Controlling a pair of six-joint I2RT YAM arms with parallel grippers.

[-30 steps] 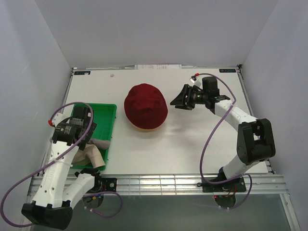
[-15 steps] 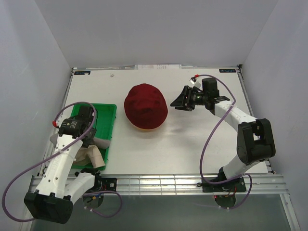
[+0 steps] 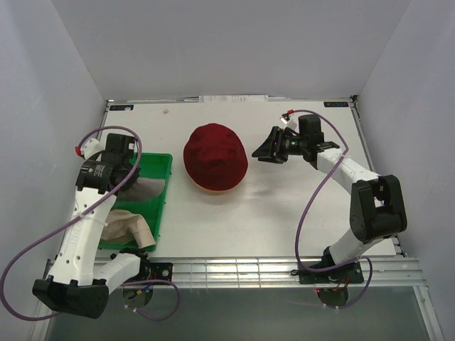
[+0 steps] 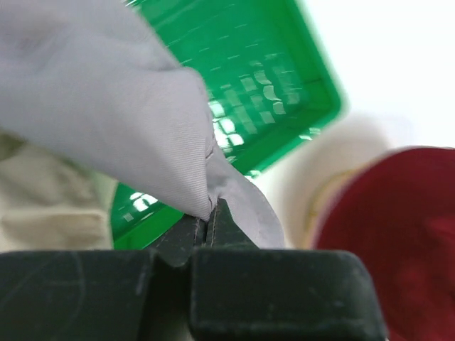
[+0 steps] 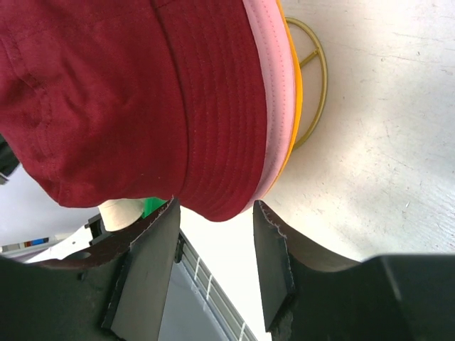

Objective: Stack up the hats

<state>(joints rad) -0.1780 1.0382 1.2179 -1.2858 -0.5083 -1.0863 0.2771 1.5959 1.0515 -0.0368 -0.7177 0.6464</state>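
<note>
The dark red hat (image 3: 215, 165) tops a stack at the table's middle. In the right wrist view a pale pink hat (image 5: 276, 85) and a yellow-orange hat (image 5: 296, 99) show as rims under the dark red hat (image 5: 128, 92). My left gripper (image 3: 130, 186) is shut on a fold of the grey hat (image 3: 147, 190), which hangs above the green tray (image 3: 161, 165). The left wrist view shows the left gripper (image 4: 208, 224) pinching the grey hat (image 4: 106, 99). The beige hat (image 3: 132, 229) lies in the tray's near end. My right gripper (image 3: 261, 150) stands open and holds nothing, just right of the stack.
A gold wire frame (image 5: 318, 78) sticks out from under the stack. The green tray (image 4: 284, 92) lies at the table's left side, left of the stack. White walls close in the table on the left, back and right. The table's near edge is a metal rail (image 3: 234, 270).
My left gripper has shut on the grey hat and drawn it up and back from the tray's near end. The right arm has stayed almost still.
</note>
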